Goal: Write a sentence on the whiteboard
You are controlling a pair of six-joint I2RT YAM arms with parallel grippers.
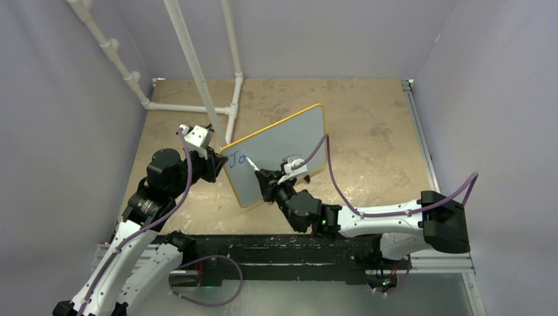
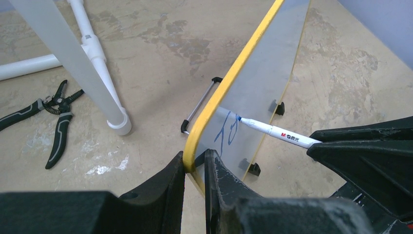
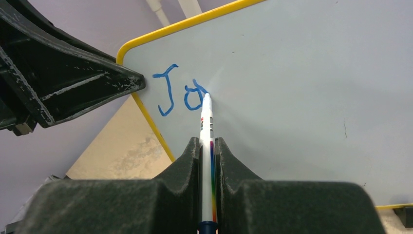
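Note:
The whiteboard (image 1: pixel 283 148), white with a yellow rim, stands tilted on the table; it also shows in the left wrist view (image 2: pixel 263 83) and the right wrist view (image 3: pixel 302 83). My left gripper (image 2: pixel 195 163) is shut on its rim near a corner. My right gripper (image 3: pixel 207 146) is shut on a white marker (image 3: pixel 207 126) with a rainbow stripe, its blue tip touching the board. The sentence (image 3: pixel 180 92) reads only "Jo" in blue; it also shows in the top view (image 1: pixel 241 160) and the left wrist view (image 2: pixel 228 131).
White PVC pipes (image 1: pixel 197 72) stand behind the board, one upright close to my left gripper (image 2: pixel 73 63). Black pliers (image 2: pixel 51 114) lie on the table to the left. Purple walls close in the sides. A black rail (image 1: pixel 283 247) runs along the near edge.

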